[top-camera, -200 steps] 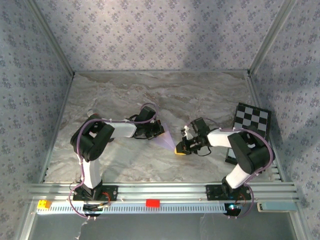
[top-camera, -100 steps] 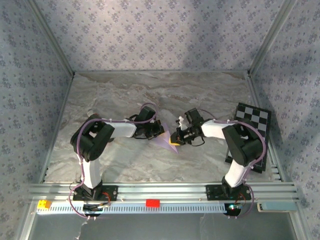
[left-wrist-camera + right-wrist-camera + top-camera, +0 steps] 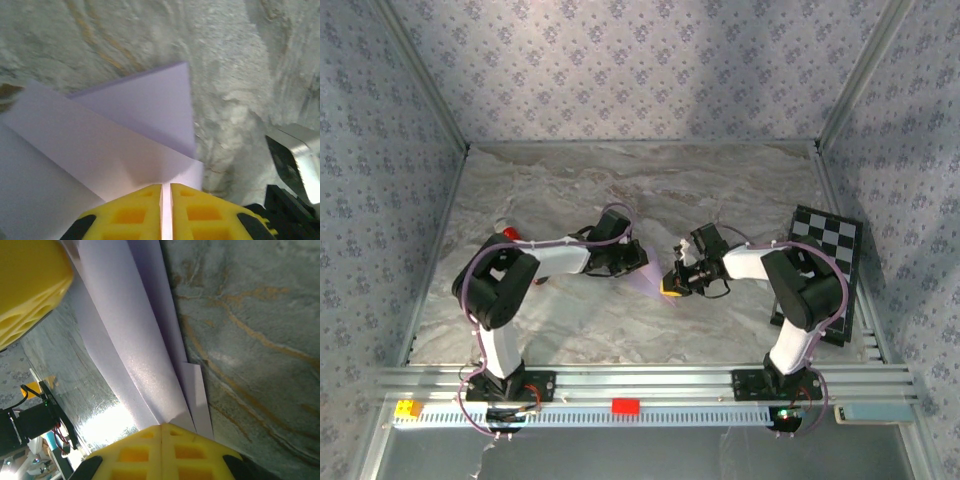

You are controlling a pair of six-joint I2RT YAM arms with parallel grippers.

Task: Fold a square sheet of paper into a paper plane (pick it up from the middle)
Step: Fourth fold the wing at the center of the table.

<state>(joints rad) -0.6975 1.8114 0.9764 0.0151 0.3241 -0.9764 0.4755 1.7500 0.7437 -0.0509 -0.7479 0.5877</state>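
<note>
The left pincer [image 3: 166,212] has its yellow pads drawn almost together, only a hairline slit between them, and the edge of the lilac sheet [image 3: 100,150] runs straight into that slit, so I read it as a narrow pinch on the paper. From there the sheet fans away from the pads in folded layers, one triangular flap lying over a broader panel. At the far end the right pincer [image 3: 161,452] is closed tight, its pads meeting on the pointed corner of the same sheet. Seen from above, the paper is a small lilac wedge stretched between the two, its long axis and creases running from one pincer to the other, near the middle of the marbled counter [image 3: 720,190]. I cannot tell whether it rests on the stone or hangs just above it. Neither arm is nearer; each has an end. The next fold, I judge, depends on that shared line. The checkered board [image 3: 825,235] sits well apart at the right.
</note>
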